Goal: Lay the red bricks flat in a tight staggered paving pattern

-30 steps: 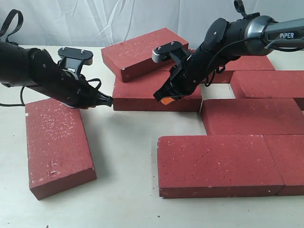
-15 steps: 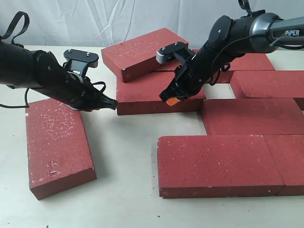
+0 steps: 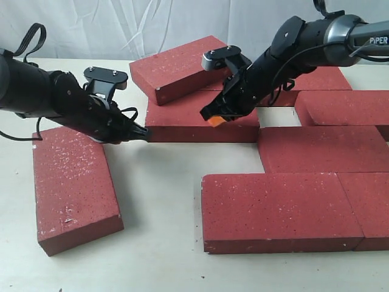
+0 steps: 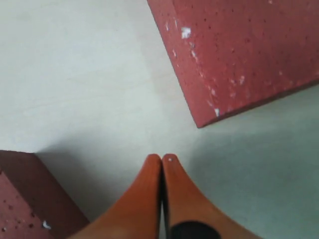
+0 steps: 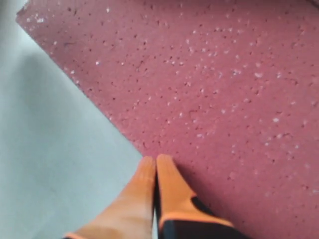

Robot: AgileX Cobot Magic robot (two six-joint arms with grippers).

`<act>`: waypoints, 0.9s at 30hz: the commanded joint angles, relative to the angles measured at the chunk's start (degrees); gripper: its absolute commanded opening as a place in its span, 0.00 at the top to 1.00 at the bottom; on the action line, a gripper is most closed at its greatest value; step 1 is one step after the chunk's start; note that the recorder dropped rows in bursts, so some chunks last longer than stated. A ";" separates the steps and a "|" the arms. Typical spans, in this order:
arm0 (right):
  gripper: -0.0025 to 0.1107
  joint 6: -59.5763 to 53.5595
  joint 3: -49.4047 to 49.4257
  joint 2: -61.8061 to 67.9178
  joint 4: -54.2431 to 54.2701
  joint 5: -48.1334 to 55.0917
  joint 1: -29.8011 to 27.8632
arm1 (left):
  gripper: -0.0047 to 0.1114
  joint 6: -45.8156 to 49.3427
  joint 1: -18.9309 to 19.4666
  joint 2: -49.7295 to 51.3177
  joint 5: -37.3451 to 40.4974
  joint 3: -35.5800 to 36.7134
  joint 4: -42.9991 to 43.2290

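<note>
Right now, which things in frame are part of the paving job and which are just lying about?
Job:
- lone brick
- tilted brick, resting on the middle brick
- laid bricks
- left gripper and right gripper, both shut

Not job:
- table
- white cloth behind

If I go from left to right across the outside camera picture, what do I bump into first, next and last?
Lone red brick → left gripper → right gripper → front red brick at the right edge.
</note>
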 commanded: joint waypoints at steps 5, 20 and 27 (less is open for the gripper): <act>0.99 -0.76 0.22 -1.32 0.22 -3.27 0.19 | 0.96 0.02 0.02 0.05 1.24 -0.79 0.78; 0.99 18.81 0.32 -12.20 -20.92 7.53 -8.41 | 0.96 1.47 6.11 1.96 5.17 -8.45 -7.72; 0.99 18.81 2.20 -12.20 -20.71 8.50 -11.38 | 0.96 1.61 5.84 7.65 6.22 -13.19 -11.87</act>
